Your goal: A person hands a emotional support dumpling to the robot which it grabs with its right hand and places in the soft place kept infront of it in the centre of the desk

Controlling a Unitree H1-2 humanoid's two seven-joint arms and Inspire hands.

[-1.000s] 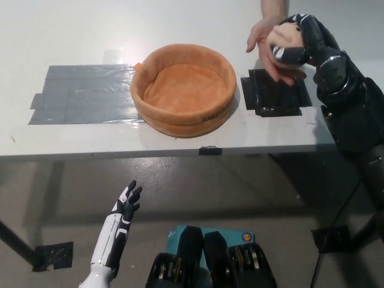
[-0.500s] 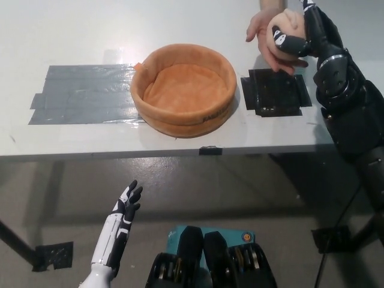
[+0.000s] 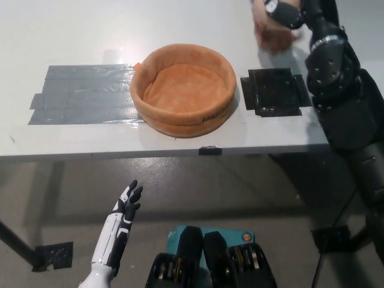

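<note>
While the white left hand (image 3: 127,203) rests idle below the near edge, fingers spread and empty, the orange soft place (image 3: 183,88) sits central on the surface (image 3: 72,36). At far right, the right hand (image 3: 283,12) meets a person's hand (image 3: 273,35); its grip and the dumpling cannot be made out.

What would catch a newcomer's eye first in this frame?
The round orange soft bed sits empty at the centre of the white desk, between a grey tape patch and a black tape patch. At the top right edge, the black right hand meets a person's hand; blur hides what is held. The white left hand rests open below the desk edge.
</note>
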